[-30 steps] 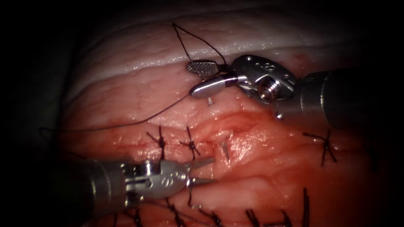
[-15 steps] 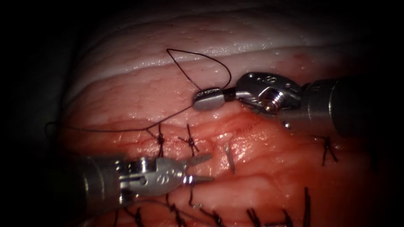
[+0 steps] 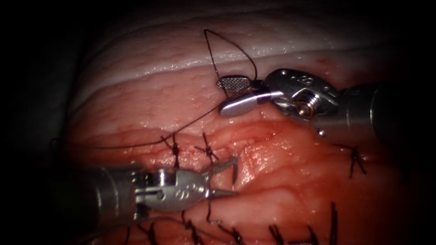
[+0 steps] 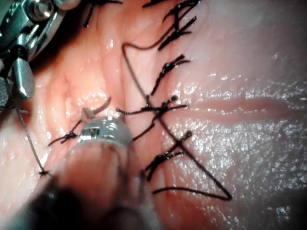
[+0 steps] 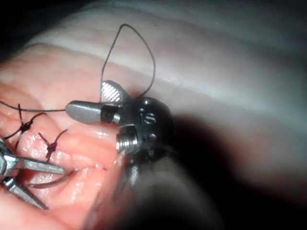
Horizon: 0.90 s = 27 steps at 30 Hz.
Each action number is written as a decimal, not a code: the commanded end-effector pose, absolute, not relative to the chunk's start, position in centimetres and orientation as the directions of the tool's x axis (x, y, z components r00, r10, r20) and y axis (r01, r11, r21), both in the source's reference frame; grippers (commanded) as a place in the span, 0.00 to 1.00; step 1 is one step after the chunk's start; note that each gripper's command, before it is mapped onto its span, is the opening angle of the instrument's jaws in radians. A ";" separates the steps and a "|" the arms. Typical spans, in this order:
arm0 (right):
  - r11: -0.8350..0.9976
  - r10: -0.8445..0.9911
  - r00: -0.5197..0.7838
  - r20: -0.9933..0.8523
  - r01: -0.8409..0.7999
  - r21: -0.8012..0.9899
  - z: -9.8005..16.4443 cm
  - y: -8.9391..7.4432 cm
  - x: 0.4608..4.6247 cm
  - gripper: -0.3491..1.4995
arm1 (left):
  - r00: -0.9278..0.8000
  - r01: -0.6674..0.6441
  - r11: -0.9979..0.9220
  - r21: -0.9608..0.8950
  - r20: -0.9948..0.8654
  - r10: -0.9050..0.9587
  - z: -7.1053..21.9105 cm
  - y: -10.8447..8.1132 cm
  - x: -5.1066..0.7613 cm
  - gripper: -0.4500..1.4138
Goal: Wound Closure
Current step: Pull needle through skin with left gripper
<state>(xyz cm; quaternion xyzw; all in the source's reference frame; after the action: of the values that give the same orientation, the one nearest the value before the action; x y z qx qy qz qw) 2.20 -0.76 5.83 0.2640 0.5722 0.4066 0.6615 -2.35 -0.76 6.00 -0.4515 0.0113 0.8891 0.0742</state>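
In the endoscope view my left tool (image 3: 229, 178) comes in from the lower left, its jaws open around the cut (image 3: 263, 145) in the tissue (image 3: 172, 90). The curved needle (image 3: 235, 169) sits in the tissue there; a short dark piece of it rises beside the upper jaw's tip. The right wrist view shows the needle's arc (image 5: 55, 180) lying between those open jaws. My right tool (image 3: 223, 96) hovers above the cut's upper edge, open. A tall loop of thread (image 3: 213, 50) stands over its jaws, and the thread (image 3: 190, 120) trails down to the left.
Two tied stitches (image 3: 175, 147) (image 3: 208, 152) sit left of the needle, and another stitch (image 3: 354, 159) lies to the right. A row of knots (image 3: 272, 233) runs along the lower edge. Red fluid wets the tissue around the cut. A pale fat band (image 3: 181, 59) runs behind.
The right tool's jaws, shut on the thread half a second ago, now stand open; the tool shifted right and the loop stands taller. The left tool advanced right until its upper jaw reached the needle.
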 end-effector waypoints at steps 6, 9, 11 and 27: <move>0.543 0.830 0.023 -0.557 -0.257 0.799 6.1 -0.7 1.90 0.83 | -0.571 -0.164 -0.986 -0.018 -0.814 0.109 6.0 -0.7 -2.39 0.44; 0.549 0.827 0.027 -0.562 -0.261 0.794 6.1 -0.8 1.78 0.75 | -0.573 -0.172 -0.985 -0.013 -0.812 0.111 6.0 -0.7 -2.39 0.44; 0.550 0.825 0.027 -0.565 -0.268 0.791 6.1 -0.8 1.73 0.74 | -0.574 -0.178 -0.984 -0.012 -0.811 0.113 6.1 -0.6 -2.40 0.44; 0.551 0.824 0.026 -0.566 -0.269 0.790 6.1 -1.0 1.70 0.49 | -0.427 -0.142 -0.970 -0.197 -0.872 0.239 6.2 -0.4 -2.49 0.00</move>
<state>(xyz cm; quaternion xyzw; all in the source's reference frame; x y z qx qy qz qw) 1.62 -1.03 6.03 0.2426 0.5667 0.4054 0.6750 -2.44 -0.35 6.15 -0.5267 -0.0566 0.8393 0.1222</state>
